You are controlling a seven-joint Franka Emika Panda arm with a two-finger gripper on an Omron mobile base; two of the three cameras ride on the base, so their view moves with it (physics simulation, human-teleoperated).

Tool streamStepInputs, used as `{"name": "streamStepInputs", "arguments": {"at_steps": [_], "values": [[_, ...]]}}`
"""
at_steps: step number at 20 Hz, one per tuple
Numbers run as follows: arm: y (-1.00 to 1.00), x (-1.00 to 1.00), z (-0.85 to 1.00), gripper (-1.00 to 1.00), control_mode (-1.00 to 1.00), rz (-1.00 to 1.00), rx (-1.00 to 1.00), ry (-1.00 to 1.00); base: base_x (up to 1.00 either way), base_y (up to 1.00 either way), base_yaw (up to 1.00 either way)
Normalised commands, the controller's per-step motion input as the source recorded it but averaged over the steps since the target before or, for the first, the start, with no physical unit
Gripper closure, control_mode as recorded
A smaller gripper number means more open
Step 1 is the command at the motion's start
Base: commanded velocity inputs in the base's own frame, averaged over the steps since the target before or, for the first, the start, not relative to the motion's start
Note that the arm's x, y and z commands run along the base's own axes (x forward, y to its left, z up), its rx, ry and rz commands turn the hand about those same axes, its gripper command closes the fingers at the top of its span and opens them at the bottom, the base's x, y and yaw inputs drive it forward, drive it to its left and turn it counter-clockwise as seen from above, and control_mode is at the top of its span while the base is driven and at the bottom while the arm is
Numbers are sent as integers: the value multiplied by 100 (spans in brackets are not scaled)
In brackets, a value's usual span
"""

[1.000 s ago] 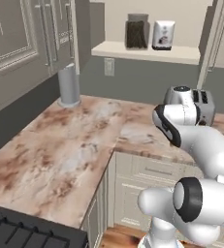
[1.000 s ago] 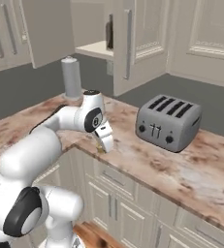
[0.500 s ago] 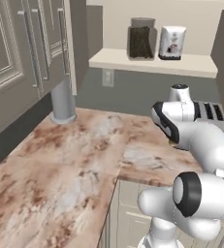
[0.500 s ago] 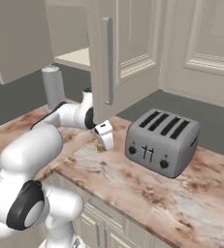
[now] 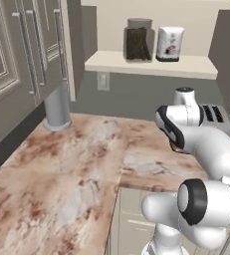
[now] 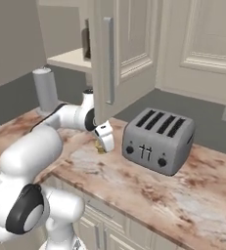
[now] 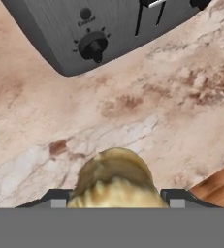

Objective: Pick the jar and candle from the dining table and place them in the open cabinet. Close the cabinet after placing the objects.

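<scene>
From the left, the jar (image 5: pixel 139 40) already sat on the cabinet (image 5: pixel 151 63) shelf above the pincer; from the right, the pincer (image 6: pixel 103 144) hung beside the toaster (image 6: pixel 157 140); the hand view showed it half-open, clasping the candle (image 7: pixel 115 179) for carrying.

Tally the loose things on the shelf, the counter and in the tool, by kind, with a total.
Jar on the cabinet shelf: 1
White canister beside it: 1
Grey cylinder on the counter: 1
Toaster: 1
Candle between the tool's fingers: 1
Total: 5
</scene>
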Motion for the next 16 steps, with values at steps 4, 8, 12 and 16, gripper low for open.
{"name": "streamStepInputs", "arguments": {"at_steps": [4, 8, 12, 16], "values": [[0, 0, 0, 100, 100, 0, 0, 0, 96, 89, -28], [0, 0, 0, 100, 100, 0, 0, 0, 92, 93, -32], [0, 0, 0, 100, 100, 0, 0, 0, 88, 96, -30], [0, 0, 0, 100, 100, 0, 0, 0, 73, 30, -29]]}}
